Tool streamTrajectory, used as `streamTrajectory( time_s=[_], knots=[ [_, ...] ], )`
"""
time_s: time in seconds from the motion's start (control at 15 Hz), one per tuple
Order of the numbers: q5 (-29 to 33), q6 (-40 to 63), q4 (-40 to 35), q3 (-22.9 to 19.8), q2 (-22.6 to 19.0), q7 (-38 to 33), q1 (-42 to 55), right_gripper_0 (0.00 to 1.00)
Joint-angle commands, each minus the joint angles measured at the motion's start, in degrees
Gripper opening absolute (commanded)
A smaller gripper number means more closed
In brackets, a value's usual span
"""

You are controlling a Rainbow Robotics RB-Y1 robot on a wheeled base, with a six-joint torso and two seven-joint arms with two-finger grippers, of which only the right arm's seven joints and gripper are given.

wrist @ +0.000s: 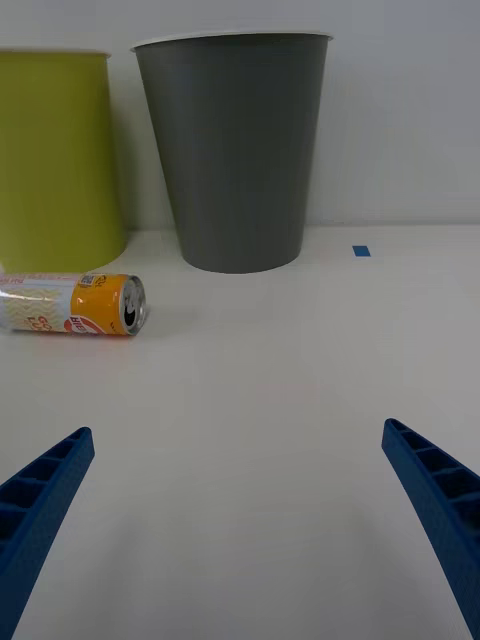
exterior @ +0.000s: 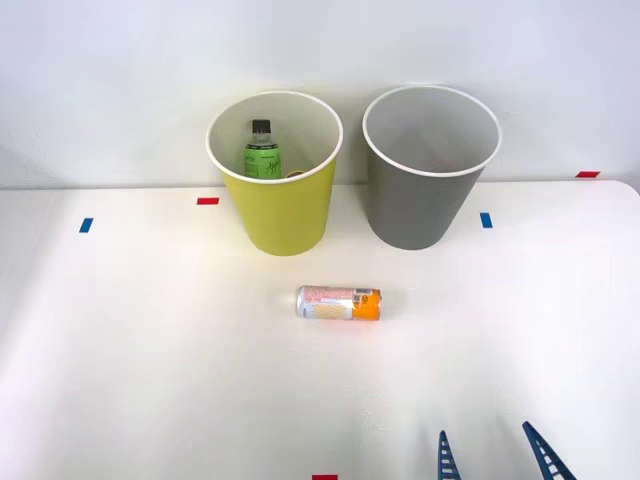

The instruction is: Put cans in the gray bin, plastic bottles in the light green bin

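A slim can (exterior: pixel 338 302) lies on its side on the white table, in front of the two bins, its orange end toward the right; the wrist view shows it (wrist: pixel 75 305) too. Inside the light green bin (exterior: pixel 280 220) (wrist: pixel 50 160) stands a plastic bottle (exterior: pixel 262 152) with a black cap and green label. To the right of that bin stands the gray bin (exterior: pixel 420 205) (wrist: pixel 235 150), with nothing visible inside. My right gripper (exterior: pixel 492 452) (wrist: pixel 235 500) is open at the near edge of the table, to the right of the can and well short of it, holding nothing.
Small tape marks dot the table: blue (exterior: pixel 86 225) and red (exterior: pixel 207 201) at the left, blue (exterior: pixel 486 220) and red (exterior: pixel 588 174) at the right, red (exterior: pixel 324 477) at the near edge. A pale wall rises behind the bins.
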Motion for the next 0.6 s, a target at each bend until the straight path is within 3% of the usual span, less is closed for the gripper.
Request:
streamTrajectory(
  time_s=[0.07,0.6],
  knots=[
    [0.0,0.0,0.0,0.0,0.0,0.0,0.0,1.00],
    [0.0,0.0,0.0,0.0,0.0,0.0,0.0,1.00]
  ],
)
